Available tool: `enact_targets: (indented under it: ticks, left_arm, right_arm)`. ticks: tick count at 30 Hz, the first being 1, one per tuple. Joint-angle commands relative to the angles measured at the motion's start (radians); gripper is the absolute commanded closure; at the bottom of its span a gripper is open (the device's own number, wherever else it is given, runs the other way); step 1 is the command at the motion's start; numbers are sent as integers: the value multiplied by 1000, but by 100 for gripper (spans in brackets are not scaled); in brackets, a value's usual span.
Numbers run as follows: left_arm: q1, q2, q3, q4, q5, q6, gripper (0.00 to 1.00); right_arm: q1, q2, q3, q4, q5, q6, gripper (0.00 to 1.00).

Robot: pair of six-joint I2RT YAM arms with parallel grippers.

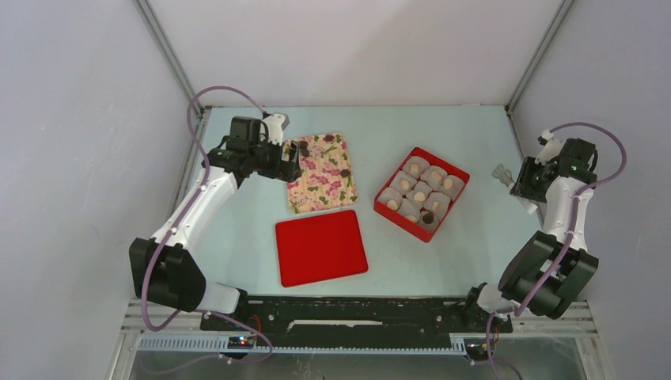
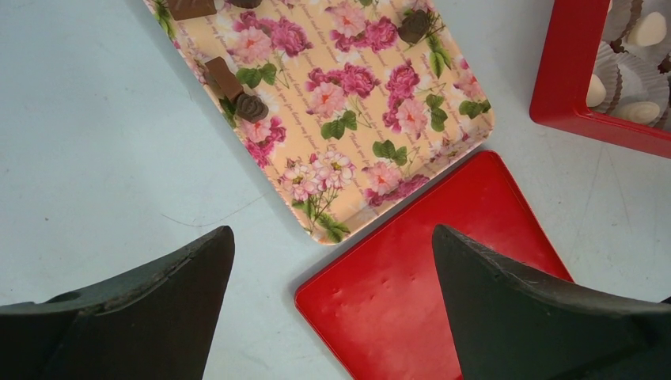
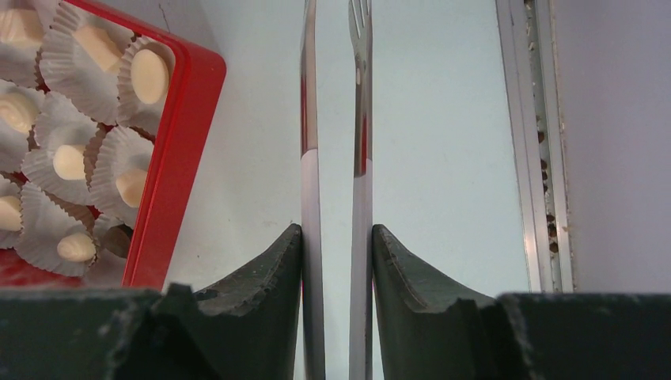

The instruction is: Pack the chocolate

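Dark chocolate lumps (image 2: 252, 107) lie on a floral tray (image 2: 356, 119), with one more at its far edge (image 2: 415, 26). In the top view the tray (image 1: 320, 190) holds a dark lump (image 1: 346, 172). My left gripper (image 1: 294, 162) hovers at the tray's left edge, open and empty (image 2: 332, 229). The red box (image 1: 459, 190) holds paper cups with pale chocolates (image 1: 413, 168) and one dark one (image 1: 427, 217). My right gripper (image 1: 518, 180) is to the right of the box, shut on metal tongs (image 1: 501, 172). In the right wrist view the tongs' arms (image 3: 361, 119) run forward between my fingers (image 3: 337, 227).
A flat red lid (image 1: 320, 247) lies in front of the floral tray, also in the left wrist view (image 2: 427, 277). The box's red wall (image 3: 178, 158) is left of the tongs. A metal frame rail (image 3: 538, 158) and the grey side wall stand close on the right.
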Motion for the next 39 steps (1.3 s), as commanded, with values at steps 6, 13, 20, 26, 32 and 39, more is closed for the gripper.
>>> enact_targets:
  ticks: [6,13,20,26,32,39]
  left_arm:
    - [-15,-29,24,7,-18,-16,2]
    - [-17,-32,19,10,-23,-16,2]
    - [-17,-30,-5,33,-20,-65,2]
    - [-17,-22,-38,52,-83,-152,2]
    - [8,67,6,43,-152,-182,8]
    - [16,200,10,59,-98,-188,32]
  right_arm:
    - [9,29,-51,153,-5,31,61]
    - [8,50,-163,217,28,-60,51]
    - [9,32,-263,247,-39,-85,38]
    - [7,-5,-234,236,-38,-80,37]
    - [11,-104,-122,163,-102,-35,36]
    - [38,-152,-101,111,-169,-9,36]
